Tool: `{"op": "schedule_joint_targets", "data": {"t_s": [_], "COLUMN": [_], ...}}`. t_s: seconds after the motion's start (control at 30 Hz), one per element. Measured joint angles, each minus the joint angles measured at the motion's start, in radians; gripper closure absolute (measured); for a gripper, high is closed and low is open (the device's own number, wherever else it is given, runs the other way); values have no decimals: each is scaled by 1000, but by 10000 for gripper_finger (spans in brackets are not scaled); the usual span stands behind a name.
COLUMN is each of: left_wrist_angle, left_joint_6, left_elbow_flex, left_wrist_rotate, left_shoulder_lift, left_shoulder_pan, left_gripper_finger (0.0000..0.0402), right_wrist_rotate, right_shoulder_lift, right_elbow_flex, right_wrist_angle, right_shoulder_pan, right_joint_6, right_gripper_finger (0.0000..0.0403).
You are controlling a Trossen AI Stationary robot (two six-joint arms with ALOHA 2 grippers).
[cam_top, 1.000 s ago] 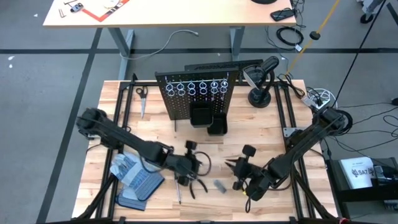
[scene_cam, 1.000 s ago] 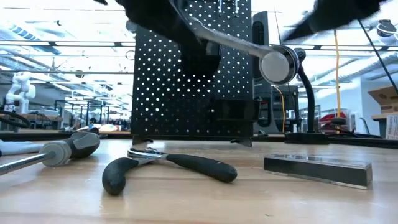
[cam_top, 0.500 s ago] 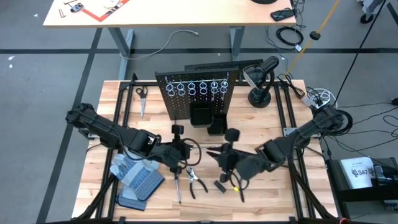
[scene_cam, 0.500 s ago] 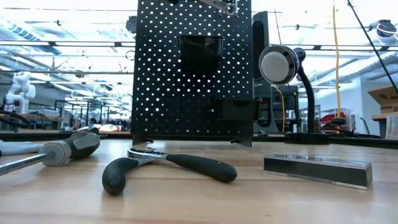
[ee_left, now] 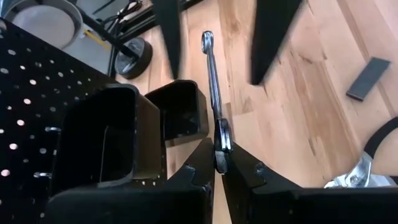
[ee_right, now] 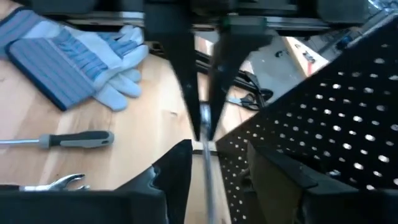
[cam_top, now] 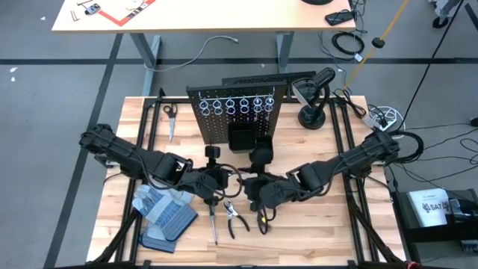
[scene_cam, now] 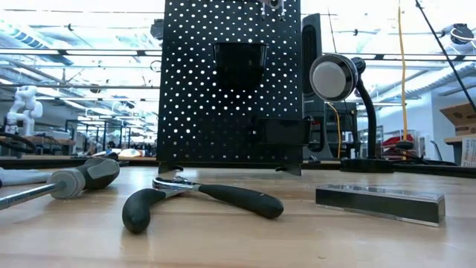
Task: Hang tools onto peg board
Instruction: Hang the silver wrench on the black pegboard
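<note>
Left gripper (ee_left: 219, 163) raised in front of the upright black perforated peg board (cam_top: 237, 113), fingers pinching one end of a slim silver wrench (ee_left: 212, 87) that reaches out beside the small black bins (ee_left: 143, 127). Right gripper (ee_right: 209, 165) facing it at the wrench's other end, fingers spread either side of the shaft, clear of it. Down on the wooden surface (scene_cam: 297, 238): dark-handled pliers (scene_cam: 201, 198), dark-handled screwdriver (scene_cam: 71, 181), short grey metal bar (scene_cam: 379, 203), grey-and-blue work gloves (cam_top: 160, 209).
</note>
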Motion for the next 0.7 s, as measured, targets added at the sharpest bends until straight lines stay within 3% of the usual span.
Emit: {"op": "schedule_joint_targets", "data": {"t_s": [0.07, 0.37, 0.7], "left_wrist_angle": [0, 1, 5], "left_joint_6": [14, 16, 17], "left_elbow_flex": [0, 0, 0], "left_wrist_rotate": [-1, -5, -5], "left_shoulder_lift": [0, 0, 0], "left_shoulder_pan": [2, 1, 1], "left_gripper_finger": [382, 382, 382], "right_wrist_rotate": [-39, -39, -43], "right_shoulder_lift": [17, 42, 42], "right_elbow_flex": [19, 38, 38], "right_wrist_angle": [-14, -33, -42], "right_shoulder_pan": [-7, -25, -32], "right_joint_6": [1, 13, 10], "right_gripper_finger": [254, 265, 341]}}
